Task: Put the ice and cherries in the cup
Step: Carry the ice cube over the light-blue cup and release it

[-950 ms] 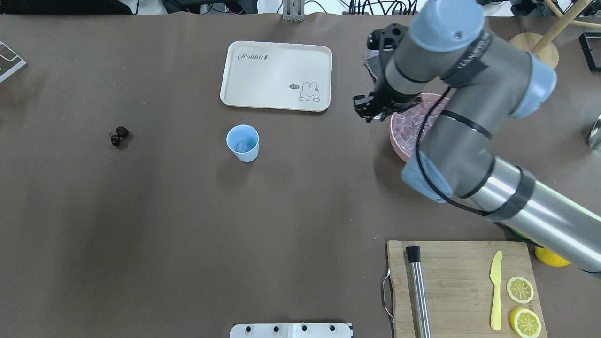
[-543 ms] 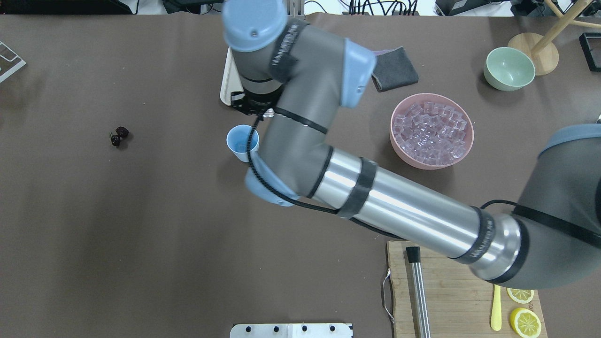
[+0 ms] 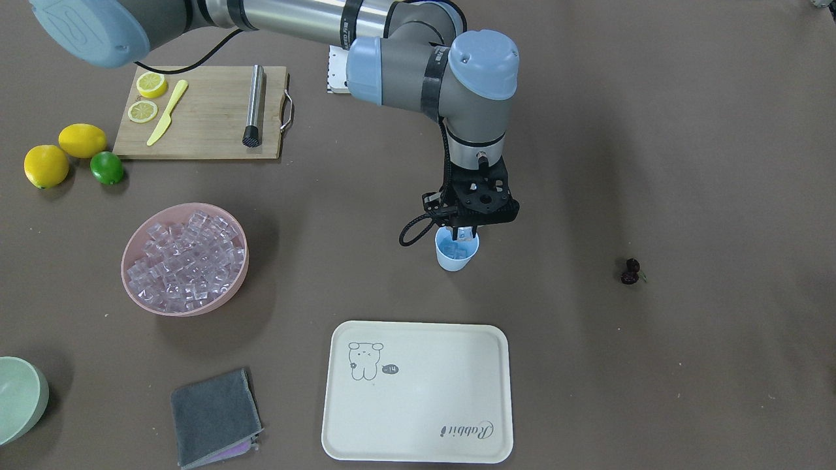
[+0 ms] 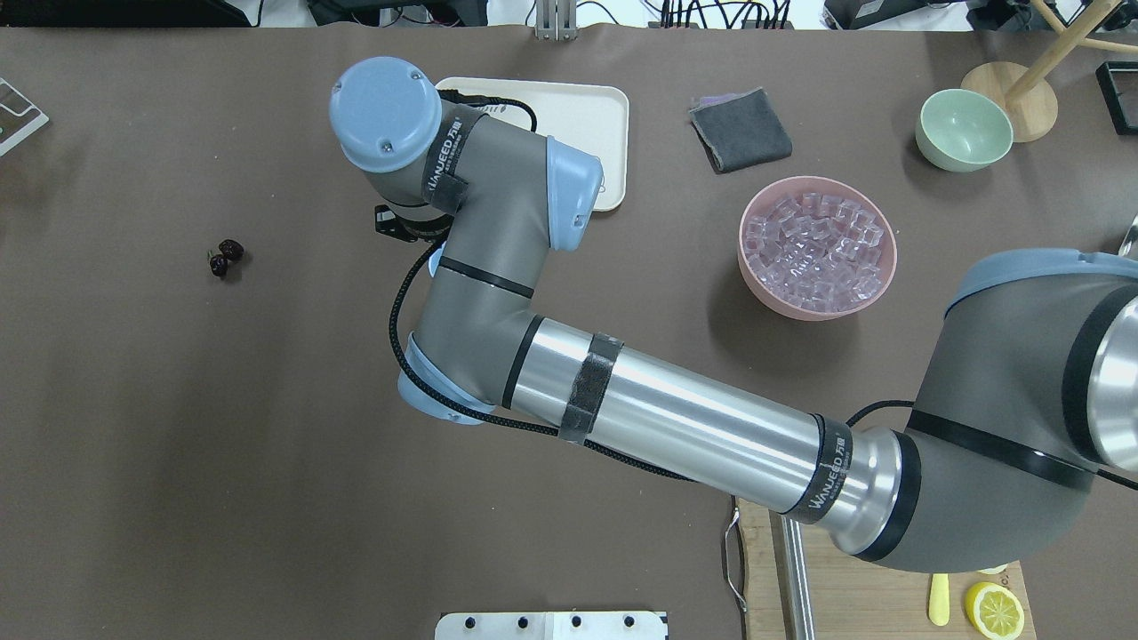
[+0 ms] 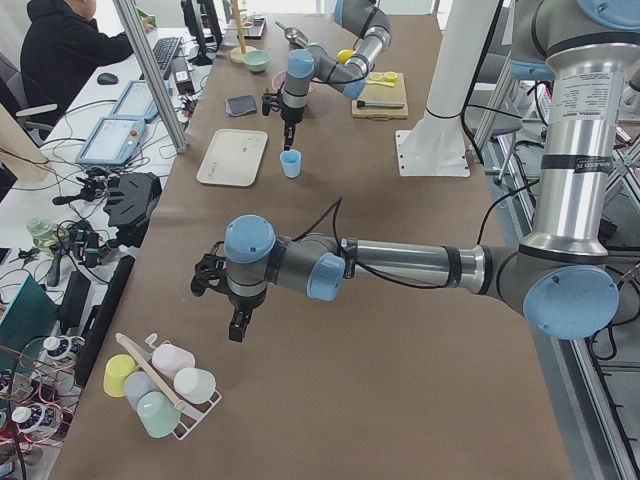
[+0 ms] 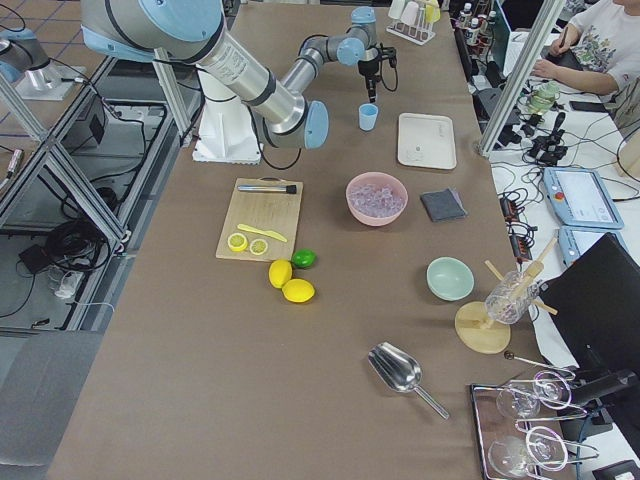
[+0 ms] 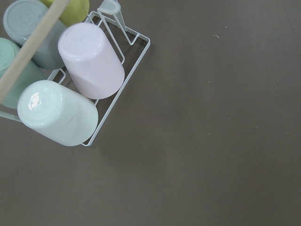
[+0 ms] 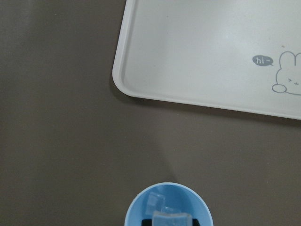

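The light-blue cup (image 3: 456,258) stands mid-table, just robot-side of the cream tray (image 3: 418,391). My right gripper (image 3: 462,233) hangs straight over the cup's mouth, shut on a clear ice cube (image 8: 171,219). In the right wrist view the cup (image 8: 141,207) holds another cube (image 8: 155,201). In the overhead view my arm hides nearly all of the cup. The pink bowl (image 3: 140,297) is full of ice (image 3: 186,254). The dark cherries (image 4: 224,258) lie alone on the table, far from both grippers. My left gripper (image 5: 238,328) hovers near a cup rack; I cannot tell its state.
A grey cloth (image 3: 215,418) and a pale green bowl (image 3: 19,398) lie beyond the pink bowl. A cutting board (image 3: 202,111) bears lemon slices, a knife and a metal muddler, with lemons and a lime (image 3: 106,167) beside it. A rack of pastel cups (image 7: 70,94) sits under my left wrist.
My right arm swung from the pink bowl across to the cup, then shifted slightly further left in the overhead view, covering the cup. Cup and cherries have not moved.
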You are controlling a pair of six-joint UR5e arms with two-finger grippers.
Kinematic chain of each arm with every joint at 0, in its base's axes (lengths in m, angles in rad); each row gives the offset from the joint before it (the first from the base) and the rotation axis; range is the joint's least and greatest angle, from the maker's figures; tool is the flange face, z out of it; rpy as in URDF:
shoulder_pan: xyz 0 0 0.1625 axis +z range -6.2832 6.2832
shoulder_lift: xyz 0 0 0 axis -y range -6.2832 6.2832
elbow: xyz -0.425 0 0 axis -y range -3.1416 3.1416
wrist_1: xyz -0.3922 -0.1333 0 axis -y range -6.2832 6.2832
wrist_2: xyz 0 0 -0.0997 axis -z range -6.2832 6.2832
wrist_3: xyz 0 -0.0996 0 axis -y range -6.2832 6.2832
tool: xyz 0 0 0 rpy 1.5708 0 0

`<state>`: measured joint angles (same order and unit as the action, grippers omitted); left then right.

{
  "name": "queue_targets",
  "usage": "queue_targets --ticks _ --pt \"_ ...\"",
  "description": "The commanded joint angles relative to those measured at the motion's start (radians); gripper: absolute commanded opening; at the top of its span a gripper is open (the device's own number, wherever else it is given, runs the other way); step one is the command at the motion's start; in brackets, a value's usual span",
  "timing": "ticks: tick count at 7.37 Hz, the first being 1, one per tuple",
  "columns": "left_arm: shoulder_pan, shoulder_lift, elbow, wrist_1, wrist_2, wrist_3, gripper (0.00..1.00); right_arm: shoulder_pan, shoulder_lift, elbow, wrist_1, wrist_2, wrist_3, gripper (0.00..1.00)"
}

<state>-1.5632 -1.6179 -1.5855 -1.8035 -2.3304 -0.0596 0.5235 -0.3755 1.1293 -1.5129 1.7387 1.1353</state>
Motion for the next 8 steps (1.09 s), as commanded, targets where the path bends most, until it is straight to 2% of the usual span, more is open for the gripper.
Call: queue_targets --ticks 1,2,4,5,8 --pt "0.0 -0.005 0.001 0.004 -0.003 0.001 0.98 -0.008 -0.02 -0.002 0.007 -0.007 -0.008 0.02" --pt "0.0 0.0 -0.002 0.003 -0.004 0.004 0.98 -0.007 -0.022 -0.002 0.025 -0.008 -0.006 0.33" --pt "0.0 0.001 -0.011 -0.002 -0.004 0.003 0.98 -0.022 -0.023 -0.003 0.036 -0.05 -0.005 0.81" --pt "0.002 -0.008 -0.007 -0.002 0.006 0.004 0.98 -0.025 -0.025 -0.003 0.036 -0.054 0.004 0.98" --pt "0.009 0.019 -0.026 -0.048 0.01 0.001 0.98 -0.01 -0.028 0.027 0.033 -0.044 -0.002 0.98"
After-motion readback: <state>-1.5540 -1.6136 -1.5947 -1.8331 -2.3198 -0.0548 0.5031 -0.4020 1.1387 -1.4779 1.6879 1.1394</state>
